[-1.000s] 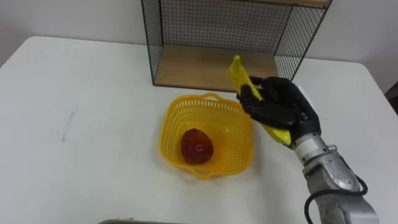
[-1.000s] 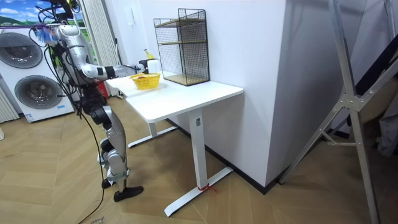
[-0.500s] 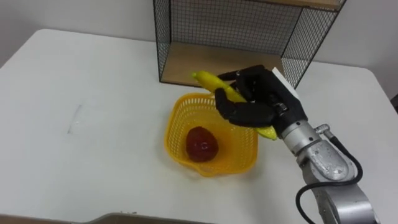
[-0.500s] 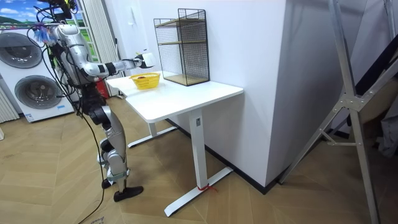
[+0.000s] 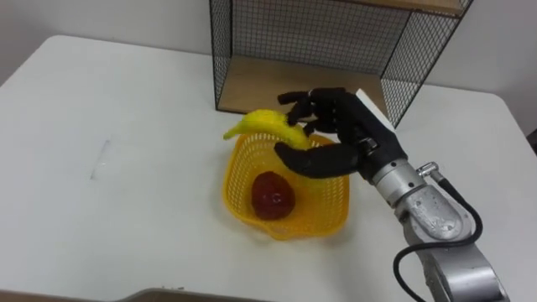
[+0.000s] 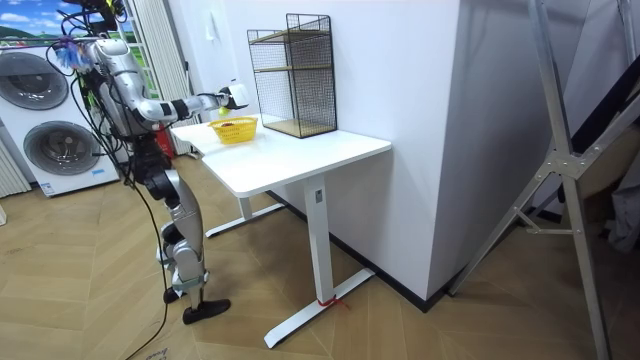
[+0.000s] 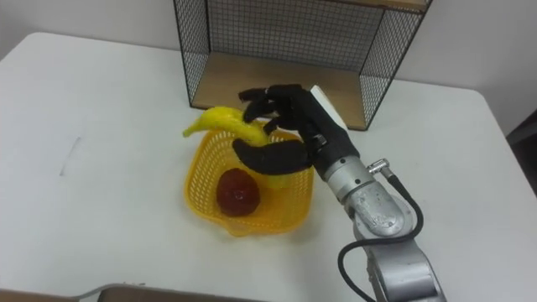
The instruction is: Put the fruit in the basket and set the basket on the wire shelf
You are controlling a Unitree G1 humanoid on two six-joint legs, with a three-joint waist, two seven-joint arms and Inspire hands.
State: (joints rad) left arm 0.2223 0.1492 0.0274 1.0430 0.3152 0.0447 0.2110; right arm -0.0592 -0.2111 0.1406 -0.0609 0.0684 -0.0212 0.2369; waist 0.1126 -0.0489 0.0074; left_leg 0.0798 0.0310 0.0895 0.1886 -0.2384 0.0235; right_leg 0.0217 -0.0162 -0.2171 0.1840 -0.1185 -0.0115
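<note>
A yellow plastic basket (image 5: 329, 210) (image 7: 289, 211) (image 6: 233, 130) stands on the white table (image 5: 126, 193) in front of the wire shelf (image 5: 336, 50). A red fruit (image 5: 272, 195) (image 7: 237, 191) lies in the basket. My right hand (image 5: 336, 138) (image 7: 294, 130) hovers over the basket's far rim, its fingers and thumb curled round a yellow banana (image 5: 262, 123) (image 7: 220, 118). The banana's tip sticks out to the left, above the rim.
The wire shelf (image 7: 277, 42) (image 6: 292, 72) has a wooden bottom board (image 5: 277, 88) just behind the basket and a second board above. The table ends at the right (image 5: 512, 168). In the room view I stand at the table's end, washing machines (image 6: 55, 140) behind me.
My right hand has carried the banana leftwards and turned it flatter, from beside the basket's right rim to above the basket. The camera has shifted a little.
</note>
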